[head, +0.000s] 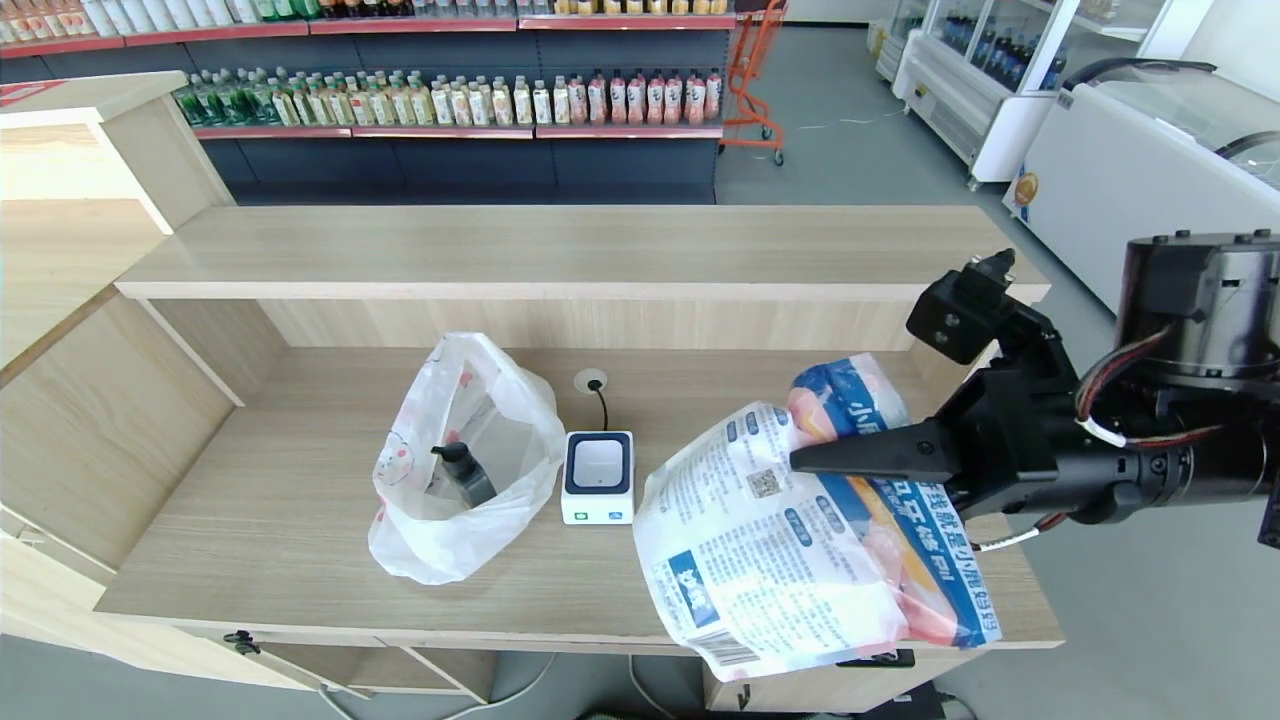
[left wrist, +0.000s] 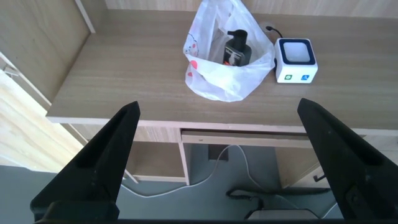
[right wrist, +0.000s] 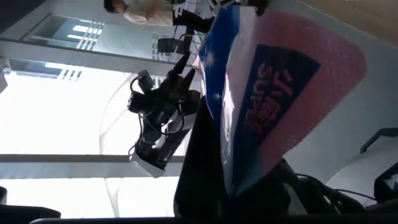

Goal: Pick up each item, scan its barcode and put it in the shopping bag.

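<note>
Left pincer [left wrist: 219, 107] spread wide and empty, on the near side of the scanner [head: 598, 477], white shopping bag [head: 420, 530] just left of the scanner (dark pump bottle [head: 465, 473] inside), large printed package [head: 790, 560] right of the scanner, over the tabletop [head: 300, 500], clamped in the right pincer [head: 812, 462]

Shop view from my feed
Drink shelves [head: 460, 131] behind the wooden table [head: 300, 480], grey floor [head: 850, 150], freezers [head: 1130, 170] off to the right.

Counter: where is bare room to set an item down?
Bare counter left of the shopping bag, and a strip behind it and the scanner. Crowded on the right, where the right claw holds the packet over it.
</note>
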